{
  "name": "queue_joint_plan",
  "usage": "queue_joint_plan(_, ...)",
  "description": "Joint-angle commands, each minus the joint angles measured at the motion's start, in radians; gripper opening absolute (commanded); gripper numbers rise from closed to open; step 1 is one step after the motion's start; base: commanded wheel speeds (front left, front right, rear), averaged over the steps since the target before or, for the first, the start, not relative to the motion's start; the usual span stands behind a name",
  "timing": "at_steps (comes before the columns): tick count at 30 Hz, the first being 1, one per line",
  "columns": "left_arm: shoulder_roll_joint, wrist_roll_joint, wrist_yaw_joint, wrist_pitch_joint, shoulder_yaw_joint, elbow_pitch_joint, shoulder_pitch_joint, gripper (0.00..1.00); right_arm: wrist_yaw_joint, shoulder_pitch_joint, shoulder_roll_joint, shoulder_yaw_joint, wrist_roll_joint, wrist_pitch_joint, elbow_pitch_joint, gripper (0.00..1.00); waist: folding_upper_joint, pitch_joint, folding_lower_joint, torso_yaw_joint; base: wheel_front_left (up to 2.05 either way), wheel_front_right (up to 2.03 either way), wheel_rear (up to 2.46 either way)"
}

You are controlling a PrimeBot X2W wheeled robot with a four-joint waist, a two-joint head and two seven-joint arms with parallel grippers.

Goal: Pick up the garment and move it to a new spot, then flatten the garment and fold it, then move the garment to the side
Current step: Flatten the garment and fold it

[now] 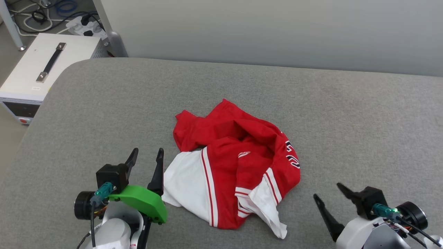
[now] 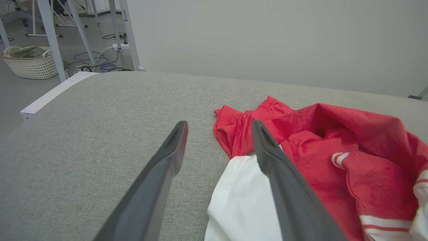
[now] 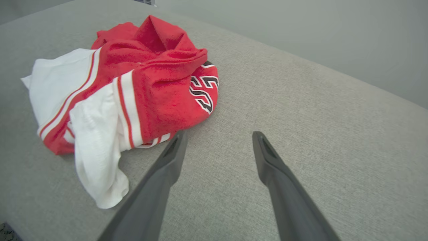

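One garment lies near the middle of the grey fabric-covered surface — a red jersey with white sleeves, crumpled in a heap. Two grippers flank it, the left gripper just beside a white sleeve and the right gripper a little apart, both with jaws spread and holding nothing. Behind stands a plain pale wall — off the left edge are one white box with a handle and one white basket on the floor.
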Motion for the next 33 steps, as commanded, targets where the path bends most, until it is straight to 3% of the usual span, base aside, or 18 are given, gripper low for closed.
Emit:
queue_joint_plan(1,-0.003,0.007,0.004,-0.010,0.001,-0.001,-0.006,1.00,-0.001,0.011,-0.030,0.043,0.048,0.070,-0.032,1.00,0.0000,-0.010,0.0000,0.022,0.00,0.00,0.00)
queue_joint_plan(6,-0.010,0.010,0.010,-0.028,0.008,-0.002,0.004,1.00,-0.001,0.001,-0.131,0.203,0.218,0.367,-0.150,1.00,0.0000,-0.011,0.0000,0.058,0.00,0.00,0.00)
queue_joint_plan(10,-0.019,0.006,0.013,-0.033,0.010,0.001,0.002,1.00,-0.001,-0.037,-0.153,0.254,0.262,0.517,-0.187,1.00,0.0000,0.001,0.0000,0.088,0.00,0.00,0.00)
queue_joint_plan(13,-0.024,0.002,0.013,-0.037,0.014,0.002,-0.002,1.00,-0.001,-0.075,-0.134,0.270,0.249,0.628,-0.159,1.00,0.0000,0.017,0.0000,0.111,0.00,0.00,0.00)
queue_joint_plan(21,-0.044,-0.001,0.011,-0.042,0.014,0.016,-0.022,1.00,-0.001,-0.136,-0.091,0.285,0.208,0.728,-0.093,1.00,0.0000,0.064,0.0000,0.161,0.00,0.00,0.00)
queue_joint_plan(31,-0.060,0.004,0.000,-0.048,0.017,0.038,-0.038,1.00,-0.001,-0.141,-0.053,0.271,0.194,0.690,0.011,1.00,0.0000,0.104,0.0000,0.197,0.00,0.00,0.00)
queue_joint_plan(32,-0.062,0.005,-0.001,-0.049,0.017,0.041,-0.038,1.00,-0.001,-0.140,-0.052,0.272,0.193,0.690,0.020,0.41,0.0000,0.105,0.0000,0.197,0.00,0.00,0.00)
queue_joint_plan(33,-0.063,0.006,-0.002,-0.049,0.017,0.044,-0.038,1.00,-0.001,-0.139,-0.052,0.275,0.193,0.688,0.025,0.32,0.0000,0.106,0.0000,0.196,0.00,0.00,0.00)
